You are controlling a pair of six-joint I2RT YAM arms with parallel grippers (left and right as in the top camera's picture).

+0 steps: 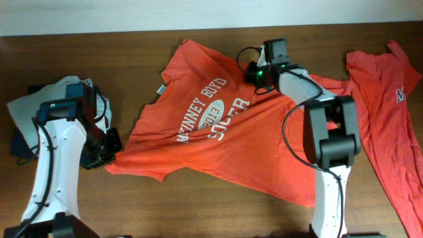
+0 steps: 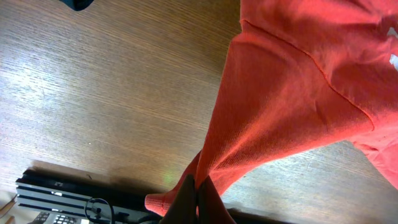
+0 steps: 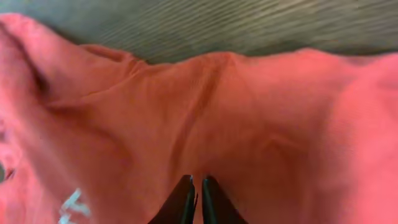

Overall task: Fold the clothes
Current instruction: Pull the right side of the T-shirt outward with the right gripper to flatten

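Observation:
An orange-red T-shirt (image 1: 218, 142) with white "2013 Soccer" lettering round an oval lies crumpled and face up at the table's middle. My left gripper (image 1: 108, 157) is shut on its lower left corner, and the cloth pulls up into the jaws in the left wrist view (image 2: 198, 186). My right gripper (image 1: 256, 73) is at the shirt's upper side edge; its fingers (image 3: 196, 182) are closed together on the orange fabric (image 3: 205, 112). A second orange-red shirt (image 1: 390, 125) with a bit of white lettering lies at the right edge.
A pale grey cloth (image 1: 26, 106) and a dark blue one (image 1: 18, 147) lie behind my left arm at the left edge. A black device with cables (image 2: 62, 199) sits under the left wrist. Bare wood (image 1: 198, 211) shows along the front.

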